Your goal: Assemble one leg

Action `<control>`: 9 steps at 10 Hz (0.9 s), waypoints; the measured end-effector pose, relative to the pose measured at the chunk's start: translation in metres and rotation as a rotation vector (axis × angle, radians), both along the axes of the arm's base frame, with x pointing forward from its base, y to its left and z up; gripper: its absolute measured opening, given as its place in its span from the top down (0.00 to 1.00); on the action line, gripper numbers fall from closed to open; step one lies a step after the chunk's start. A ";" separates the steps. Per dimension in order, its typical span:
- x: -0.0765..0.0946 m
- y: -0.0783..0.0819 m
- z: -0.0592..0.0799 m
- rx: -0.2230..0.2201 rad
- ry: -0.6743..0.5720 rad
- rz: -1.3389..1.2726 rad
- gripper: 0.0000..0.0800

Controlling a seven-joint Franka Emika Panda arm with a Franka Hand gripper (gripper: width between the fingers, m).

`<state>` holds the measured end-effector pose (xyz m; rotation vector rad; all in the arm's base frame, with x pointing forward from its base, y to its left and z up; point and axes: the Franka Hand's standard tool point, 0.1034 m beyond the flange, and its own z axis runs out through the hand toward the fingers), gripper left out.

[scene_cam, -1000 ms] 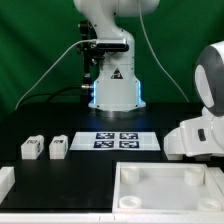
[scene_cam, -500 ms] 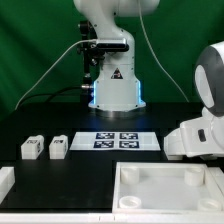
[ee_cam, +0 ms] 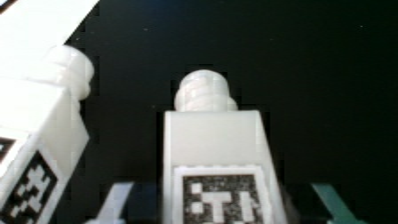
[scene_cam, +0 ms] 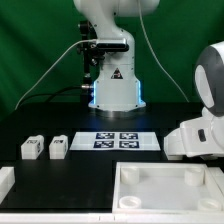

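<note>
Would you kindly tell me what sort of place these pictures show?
Most likely a robotics lab bench: a white robot arm stands on a black table before a green curtain, and a marker board with printed tags lies near two small tagged white blocks.

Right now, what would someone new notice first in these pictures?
In the wrist view, a tagged white leg fills the middle, gripped between the fingers, with a second leg close beside it. In the exterior view, the white robot base towers at the back, behind the marker board.
</note>
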<state>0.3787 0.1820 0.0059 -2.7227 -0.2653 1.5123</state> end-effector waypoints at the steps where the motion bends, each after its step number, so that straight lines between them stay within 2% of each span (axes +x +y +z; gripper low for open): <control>1: 0.002 -0.001 0.002 0.007 0.000 0.003 0.64; 2: 0.014 -0.009 0.017 0.044 0.009 0.022 0.64; 3: 0.034 -0.019 0.042 0.073 -0.003 0.028 0.64; 5: 0.061 -0.040 0.089 0.085 -0.079 -0.006 0.64; 6: 0.078 -0.047 0.107 0.089 -0.185 -0.028 0.64; 7: 0.083 -0.056 0.128 0.084 -0.271 -0.041 0.64; 8: 0.090 -0.061 0.140 0.085 -0.385 -0.052 0.64; 9: 0.093 -0.060 0.134 0.091 -0.528 -0.061 0.64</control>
